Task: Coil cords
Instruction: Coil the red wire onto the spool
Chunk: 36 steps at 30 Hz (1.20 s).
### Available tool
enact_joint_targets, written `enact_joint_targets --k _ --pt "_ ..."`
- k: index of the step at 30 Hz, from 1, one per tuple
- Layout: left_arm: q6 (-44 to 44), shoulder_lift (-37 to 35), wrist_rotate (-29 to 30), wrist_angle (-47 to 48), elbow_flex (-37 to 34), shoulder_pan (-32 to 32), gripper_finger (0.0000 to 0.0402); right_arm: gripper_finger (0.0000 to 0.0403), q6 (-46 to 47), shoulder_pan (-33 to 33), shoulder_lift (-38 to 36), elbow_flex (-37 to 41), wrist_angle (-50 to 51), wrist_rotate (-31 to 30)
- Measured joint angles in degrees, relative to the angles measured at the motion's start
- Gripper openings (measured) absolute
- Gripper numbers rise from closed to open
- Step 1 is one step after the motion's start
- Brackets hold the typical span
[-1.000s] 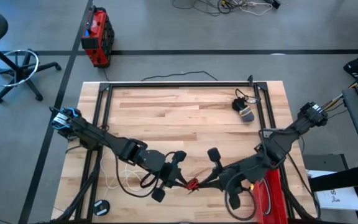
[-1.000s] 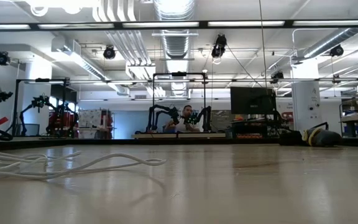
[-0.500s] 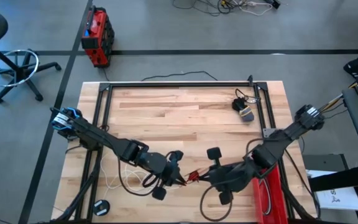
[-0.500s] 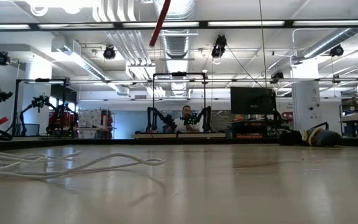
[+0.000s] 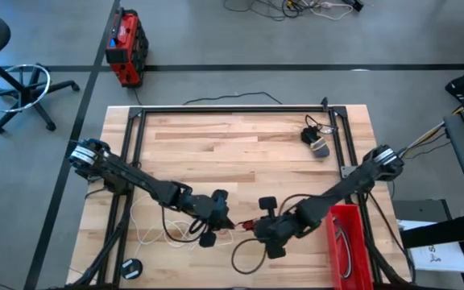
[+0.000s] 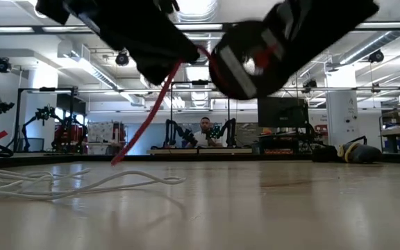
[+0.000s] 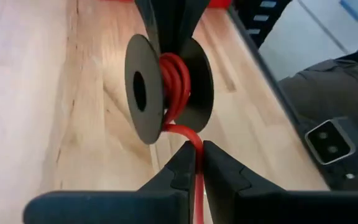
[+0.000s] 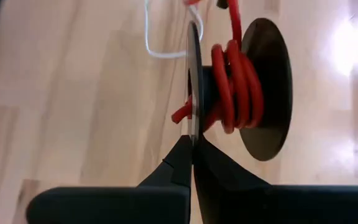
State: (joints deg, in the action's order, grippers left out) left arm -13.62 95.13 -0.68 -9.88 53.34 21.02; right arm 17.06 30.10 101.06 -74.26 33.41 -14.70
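Note:
A black spool (image 7: pixel 166 87) wound with the red cord (image 7: pixel 176 84) hangs above the table near its front middle. My right gripper (image 8: pixel 191 144) is shut on the spool (image 8: pixel 241 93). My left gripper (image 7: pixel 197 155) is shut on the red cord just off the spool. In the high view the left gripper (image 5: pixel 229 225) and right gripper (image 5: pixel 256 228) stand tip to tip. The red cord's free end (image 6: pixel 127 149) hangs down toward the table. The white cord (image 5: pixel 147 234) lies loose on the table at the near left. My left gripper pinches the red cord (image 7: pixel 196 138) between its two fingertips, just where the cord leaves the spool's core. The cord runs back between the fingers, along them, and is drawn straight from the winding. My right gripper pinches the rim of one spool flange (image 8: pixel 193 121) between its two fingertips. The spool is lifted clear of the table, its axis about level, the red turns (image 8: pixel 232 87) beside the fingers.
A red bin (image 5: pixel 349 242) stands at the near right. A grey and black bundle (image 5: pixel 316 143) lies at the far right. A black disc (image 5: pixel 131 267) sits at the near left corner. Black cable loops (image 5: pixel 244 258) hang below the arms. A black frame (image 5: pixel 232 109) rims the table.
My right gripper has gone toward the table's left with the spool, closing on my left gripper, which has shifted a little left. Both grippers, the spool and the red cord's hanging end have come into the low view, where a second ago none showed.

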Motion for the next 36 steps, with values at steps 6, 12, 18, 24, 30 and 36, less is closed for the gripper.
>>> enact_joint_targets --k 6,12,18,24,30,36 --pt "-0.7 9.7 -1.0 -0.9 3.3 -0.1 0.0011 0.0000 0.0 -2.4 3.0 0.0 0.1 4.3" --pt "-0.3 17.7 -5.7 5.8 12.7 -0.2 0.0019 0.0000 1.9 -3.5 3.1 0.4 1.9 10.7" --pt "0.7 20.1 -5.6 18.3 21.2 -0.3 0.0049 0.0000 2.6 -3.9 2.7 0.9 7.1 12.1" --pt "0.9 19.8 -4.6 21.6 22.9 -0.6 0.0082 0.0000 0.9 -4.2 2.7 1.5 10.2 12.1" --pt "0.2 19.4 -4.6 21.6 22.1 -0.6 0.0112 0.0000 -0.5 -5.9 2.7 3.2 11.5 15.0" --pt "-0.4 19.2 -1.6 20.6 21.8 -0.6 0.0130 0.0000 -1.2 -7.8 2.7 3.8 13.5 16.8"
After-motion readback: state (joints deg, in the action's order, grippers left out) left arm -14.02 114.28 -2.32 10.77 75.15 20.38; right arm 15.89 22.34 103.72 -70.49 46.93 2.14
